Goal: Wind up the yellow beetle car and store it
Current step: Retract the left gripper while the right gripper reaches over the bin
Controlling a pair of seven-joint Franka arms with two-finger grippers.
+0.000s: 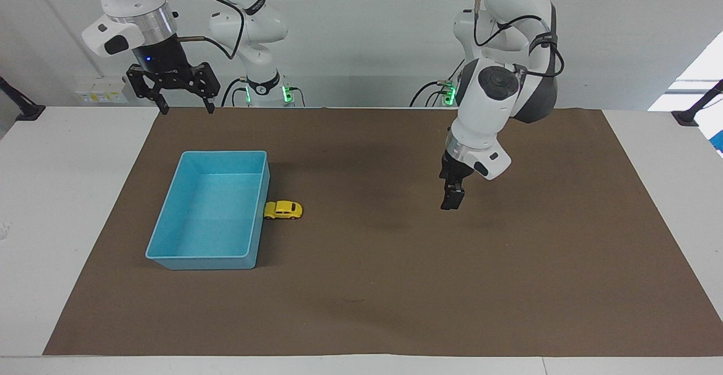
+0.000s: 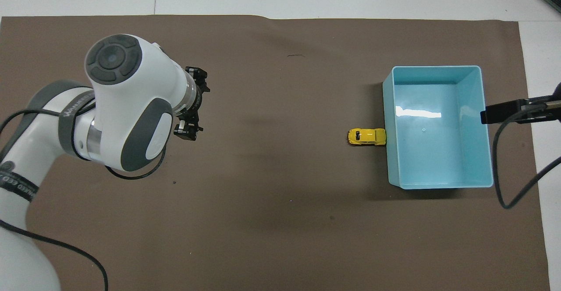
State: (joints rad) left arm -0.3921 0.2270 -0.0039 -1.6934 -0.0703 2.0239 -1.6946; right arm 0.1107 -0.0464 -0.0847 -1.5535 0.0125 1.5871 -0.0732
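Note:
The yellow beetle car stands on its wheels on the brown mat, its nose against the outer long wall of the blue bin. Nothing lies inside the bin. My left gripper hangs open and holds nothing, low over the mat's middle and well away from the car, toward the left arm's end. My right gripper is open too, raised high by the bin at the right arm's end of the table.
A brown mat covers most of the white table. A cable dangles from the right arm beside the bin.

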